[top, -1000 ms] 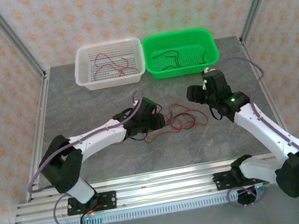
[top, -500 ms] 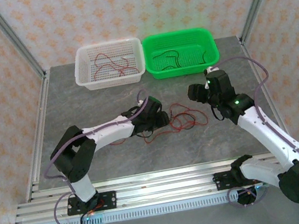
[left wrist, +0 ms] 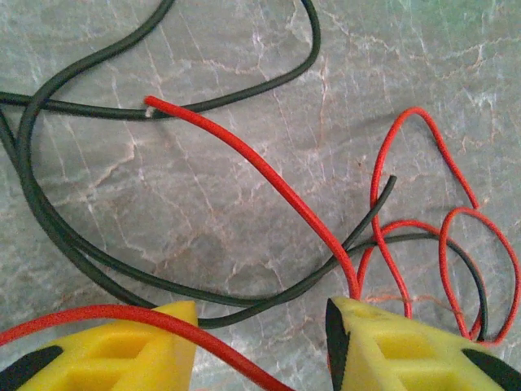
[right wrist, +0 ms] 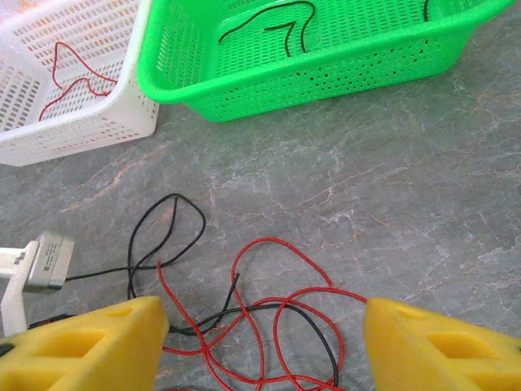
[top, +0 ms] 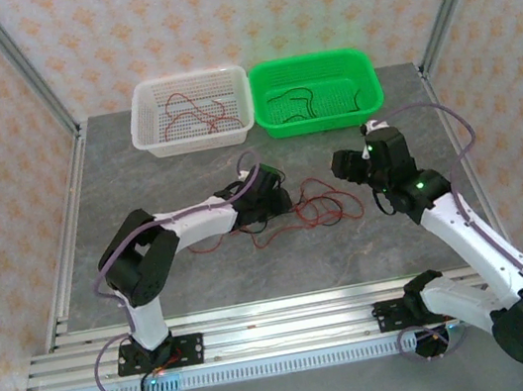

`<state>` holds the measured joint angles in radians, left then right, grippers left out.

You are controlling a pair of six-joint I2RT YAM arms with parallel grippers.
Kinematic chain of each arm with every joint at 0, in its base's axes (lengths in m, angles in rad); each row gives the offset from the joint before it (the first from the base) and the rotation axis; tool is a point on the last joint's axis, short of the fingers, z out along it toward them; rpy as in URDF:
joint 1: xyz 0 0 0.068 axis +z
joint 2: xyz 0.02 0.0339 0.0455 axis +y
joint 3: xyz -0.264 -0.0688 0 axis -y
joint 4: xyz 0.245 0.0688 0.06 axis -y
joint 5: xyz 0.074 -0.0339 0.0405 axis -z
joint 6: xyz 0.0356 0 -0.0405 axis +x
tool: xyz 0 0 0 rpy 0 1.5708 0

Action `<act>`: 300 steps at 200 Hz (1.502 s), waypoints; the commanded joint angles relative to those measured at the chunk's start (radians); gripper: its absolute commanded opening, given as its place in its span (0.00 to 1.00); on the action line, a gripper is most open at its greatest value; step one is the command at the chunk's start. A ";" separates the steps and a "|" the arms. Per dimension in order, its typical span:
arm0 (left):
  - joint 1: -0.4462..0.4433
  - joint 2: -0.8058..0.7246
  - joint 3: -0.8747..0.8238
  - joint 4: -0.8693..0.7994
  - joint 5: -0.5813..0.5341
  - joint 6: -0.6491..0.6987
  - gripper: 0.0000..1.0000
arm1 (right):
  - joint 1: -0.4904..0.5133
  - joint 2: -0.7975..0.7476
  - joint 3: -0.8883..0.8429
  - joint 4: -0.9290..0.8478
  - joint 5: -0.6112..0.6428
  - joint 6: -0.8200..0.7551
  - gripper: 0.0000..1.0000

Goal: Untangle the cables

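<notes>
The cables (top: 316, 208) lie tangled on the table (top: 205, 280); your left pincer (left wrist: 262, 326) straddles a red wire (left wrist: 269, 175), half open, gripping nothing; your right pincer (right wrist: 264, 326) gapes empty above; you're singling out one strand; next, pinch it alone.

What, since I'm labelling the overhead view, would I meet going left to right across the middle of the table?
left gripper → tangle of red and black cables → right gripper
</notes>
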<state>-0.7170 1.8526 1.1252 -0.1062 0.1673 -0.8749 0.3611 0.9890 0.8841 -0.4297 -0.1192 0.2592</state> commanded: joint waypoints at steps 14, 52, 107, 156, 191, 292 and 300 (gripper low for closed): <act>0.021 0.031 0.031 0.069 -0.032 -0.012 0.40 | -0.001 -0.038 -0.028 -0.018 0.020 0.019 0.65; 0.034 0.049 0.049 0.102 -0.027 -0.009 0.29 | 0.000 -0.062 -0.042 -0.030 0.016 0.031 0.65; 0.053 0.049 0.071 0.121 -0.030 0.008 0.00 | -0.001 -0.091 -0.065 -0.034 -0.016 0.063 0.64; 0.039 -0.049 0.135 0.033 -0.035 0.090 0.00 | -0.001 -0.104 -0.152 0.048 -0.136 0.124 0.64; 0.012 -0.135 0.226 -0.103 -0.041 0.174 0.00 | -0.001 -0.084 -0.289 0.324 -0.347 0.283 0.63; -0.027 -0.253 0.302 -0.200 -0.071 0.235 0.00 | 0.051 0.219 -0.355 0.735 -0.302 0.563 0.62; -0.027 -0.256 0.312 -0.205 -0.071 0.238 0.00 | 0.064 0.245 -0.333 0.703 -0.272 0.527 0.62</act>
<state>-0.7345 1.6421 1.3750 -0.2687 0.1215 -0.6739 0.3874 1.1801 0.4763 0.2768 -0.4835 0.8375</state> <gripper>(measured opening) 0.043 0.625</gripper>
